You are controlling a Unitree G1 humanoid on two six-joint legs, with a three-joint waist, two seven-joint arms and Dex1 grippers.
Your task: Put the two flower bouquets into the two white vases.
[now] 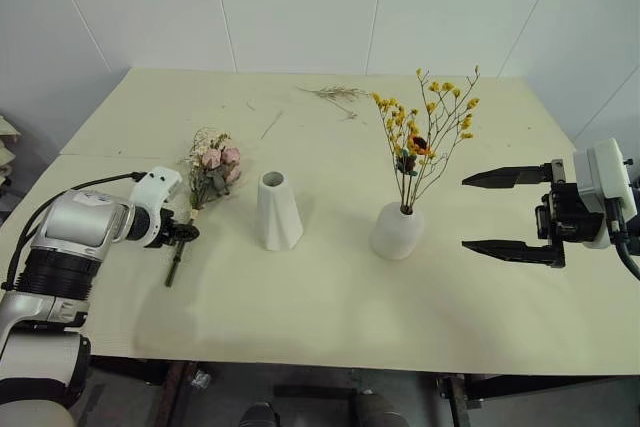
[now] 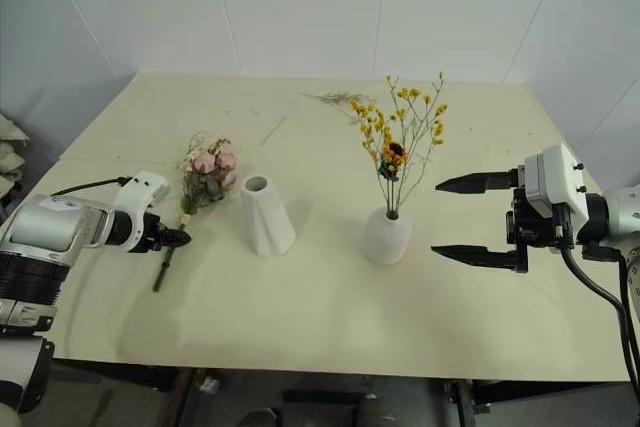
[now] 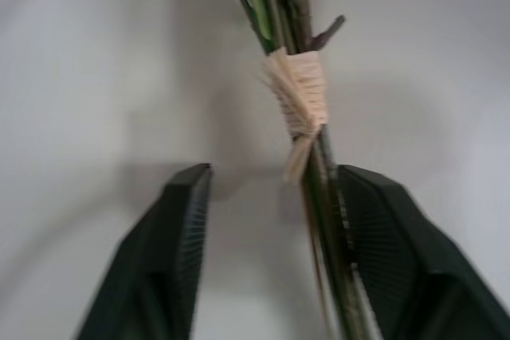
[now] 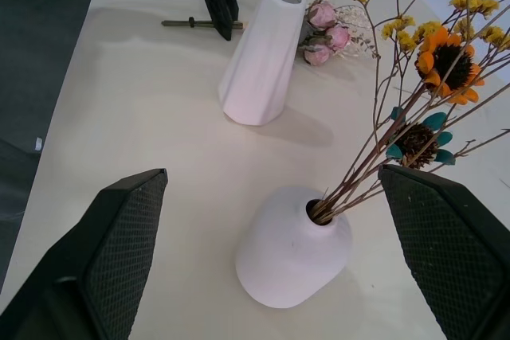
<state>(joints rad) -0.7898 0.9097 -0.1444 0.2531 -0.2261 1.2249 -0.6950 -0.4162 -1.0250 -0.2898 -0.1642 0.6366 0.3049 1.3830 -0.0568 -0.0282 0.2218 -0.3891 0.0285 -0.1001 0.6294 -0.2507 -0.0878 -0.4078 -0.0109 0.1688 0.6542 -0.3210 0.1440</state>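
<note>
The pink rose bouquet [image 1: 214,167] lies flat on the table, left of the tall twisted white vase [image 1: 277,210], which stands empty. My left gripper [image 1: 186,235] is down at its stems. In the left wrist view the fingers [image 3: 179,236] stand apart around the twine-bound stems [image 3: 319,197], which lie against one finger. The thin bouquet of yellow blossoms [image 1: 425,127] stands in the short rounded white vase [image 1: 397,231]. My right gripper [image 1: 505,212] hovers wide open to the right of that vase, pointing at it, with nothing in it.
Loose dried sprigs [image 1: 335,94] and a thin twig [image 1: 271,125] lie toward the back of the cream table [image 1: 300,317]. White walls close in behind and to the right. The table's front edge runs nearer to me than both grippers.
</note>
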